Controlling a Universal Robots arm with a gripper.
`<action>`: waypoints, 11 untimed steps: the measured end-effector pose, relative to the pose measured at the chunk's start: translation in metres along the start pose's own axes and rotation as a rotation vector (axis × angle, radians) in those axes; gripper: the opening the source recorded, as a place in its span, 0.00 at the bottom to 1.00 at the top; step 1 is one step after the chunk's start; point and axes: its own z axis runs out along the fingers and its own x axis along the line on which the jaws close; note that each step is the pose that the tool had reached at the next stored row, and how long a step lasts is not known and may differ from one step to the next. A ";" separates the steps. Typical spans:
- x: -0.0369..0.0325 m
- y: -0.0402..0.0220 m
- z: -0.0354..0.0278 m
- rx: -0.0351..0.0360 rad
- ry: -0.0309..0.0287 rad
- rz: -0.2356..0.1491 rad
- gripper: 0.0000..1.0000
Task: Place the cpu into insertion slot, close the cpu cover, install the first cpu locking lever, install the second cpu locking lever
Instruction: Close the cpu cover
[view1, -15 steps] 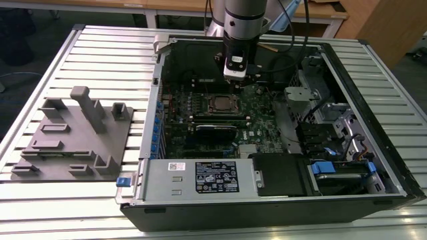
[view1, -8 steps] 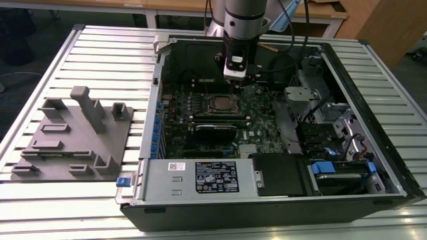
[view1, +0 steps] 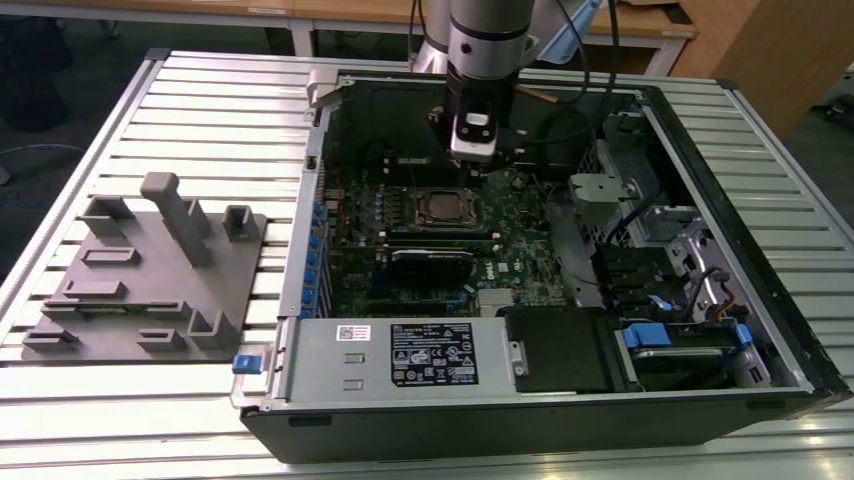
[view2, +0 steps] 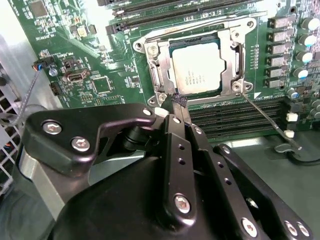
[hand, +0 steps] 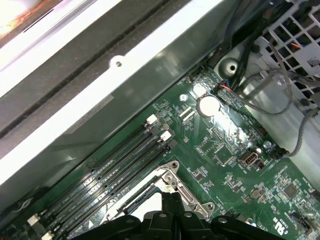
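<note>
At the exterior view's left a grey fixture (view1: 154, 270) lies on the counter (view1: 80, 400). In the middle, inside the open computer case (view1: 534, 420), the cpu (view1: 449, 208) sits in the insertion slot (view2: 195, 42), with the cpu cover (view2: 154, 60) lying flat around it. The claw (view1: 481, 160) hangs just above the slot, upper centre, fingers (view2: 177, 106) closed together on nothing.

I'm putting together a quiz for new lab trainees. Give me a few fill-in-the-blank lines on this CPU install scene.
1. The cpu lies ___ the insertion slot.
2. The cpu cover is ___ over the chip.
3. The gripper, near the socket's corner, has its jaws ___.
4. The circuit board is ___ in colour.

Missing words: in; closed; shut; green.
</note>
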 end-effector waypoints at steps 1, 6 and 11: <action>0.0000 0.0000 0.0001 -0.0003 0.0008 -0.013 0.10; 0.0000 -0.0001 0.0009 -0.0020 0.0062 -0.098 0.10; 0.0000 -0.0001 0.0016 -0.0037 0.0118 -0.188 0.10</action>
